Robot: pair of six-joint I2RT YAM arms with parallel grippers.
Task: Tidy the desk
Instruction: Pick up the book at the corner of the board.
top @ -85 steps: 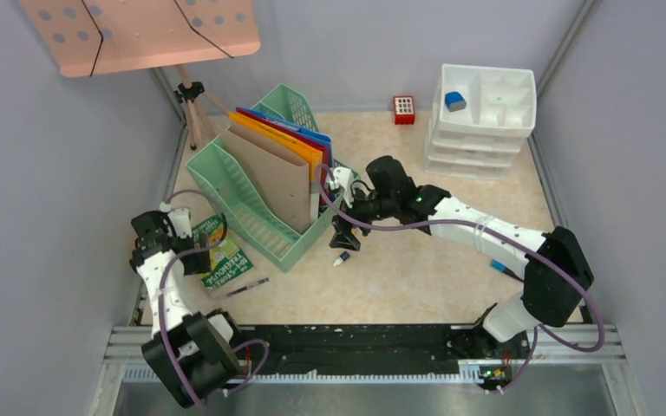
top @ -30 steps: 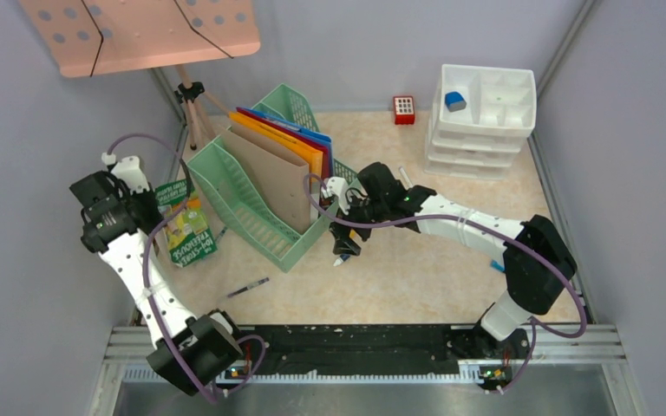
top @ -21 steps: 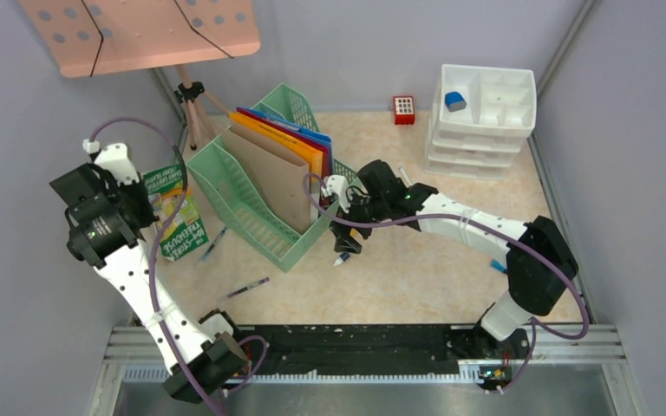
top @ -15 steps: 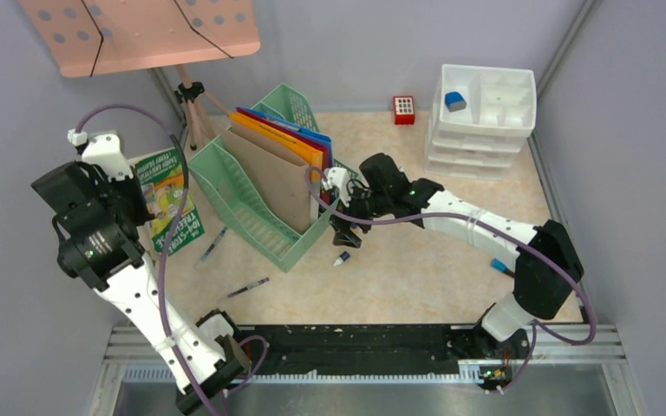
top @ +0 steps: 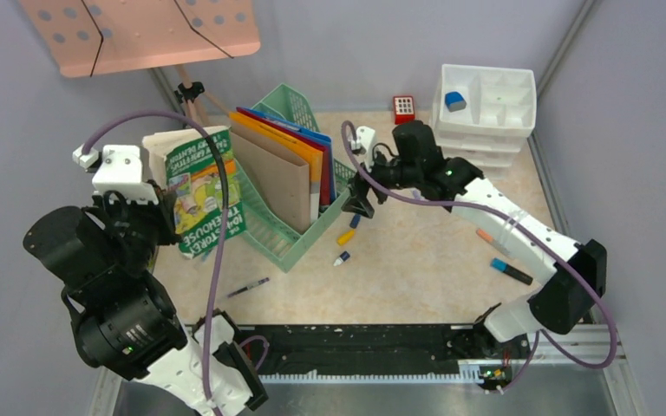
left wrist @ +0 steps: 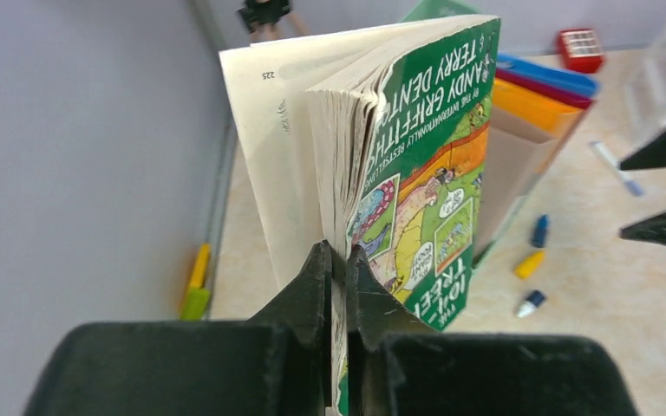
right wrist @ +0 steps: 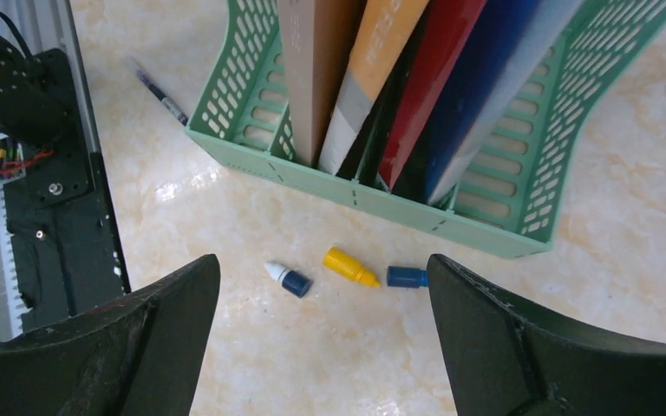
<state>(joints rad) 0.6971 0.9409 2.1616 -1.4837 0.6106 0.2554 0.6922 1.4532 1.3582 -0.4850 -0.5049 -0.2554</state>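
Note:
My left gripper (top: 172, 218) (left wrist: 336, 260) is shut on the lower edge of a green paperback book (top: 204, 186) (left wrist: 416, 173). It holds the book upright in the air over the left of the desk (top: 416, 277), just left of the green file rack (top: 264, 227) (right wrist: 347, 186) with its brown, orange, red and blue folders. My right gripper (top: 360, 201) (right wrist: 322, 260) hangs open, holding nothing, above three small caps in front of the rack. They are a yellow cap (top: 346, 236) (right wrist: 349, 266), a blue cap (top: 355, 220) (right wrist: 407, 276) and a white-and-navy cap (top: 341, 258) (right wrist: 288, 278).
A pen (top: 249, 287) (right wrist: 158, 91) lies near the rack's front left. Two markers (top: 512, 271) lie at the right. A white drawer unit (top: 484, 108) and a red block (top: 404, 109) stand at the back. The pink music stand (top: 139, 30) overhangs the back left. A yellow-green highlighter (left wrist: 195, 282) lies by the left wall.
My left arm has raised the book off the desk and swung it upright toward the rack. My right gripper has drawn up and back from the rack's front, uncovering the yellow and blue caps.

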